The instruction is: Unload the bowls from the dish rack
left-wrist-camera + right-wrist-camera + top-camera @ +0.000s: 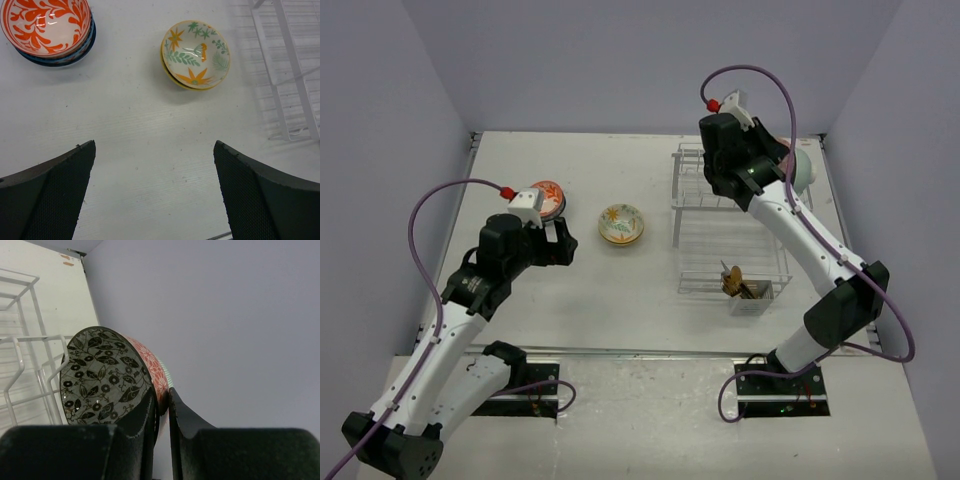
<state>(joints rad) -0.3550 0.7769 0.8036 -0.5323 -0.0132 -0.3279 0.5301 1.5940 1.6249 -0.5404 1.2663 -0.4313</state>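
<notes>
Right wrist: pinching the rim of the black-leaf bowl (102, 375) in the right gripper (163, 397), bowl on edge in the dish rack (720, 235), rising straight ahead. Left gripper (152, 150) splayed wide, empty, farther off

No readable text, labels, brands or numbers in any view.
The only markings are painted decoration, not letters or digits: the orange-frond bowl (46, 25) at upper left of the left wrist view, the star-and-leaf bowl (196, 54) at upper centre of the same view, and the dark leaf-print bowl (102, 375) left of centre in the right wrist view. Nothing is legible in the top view either.
</notes>
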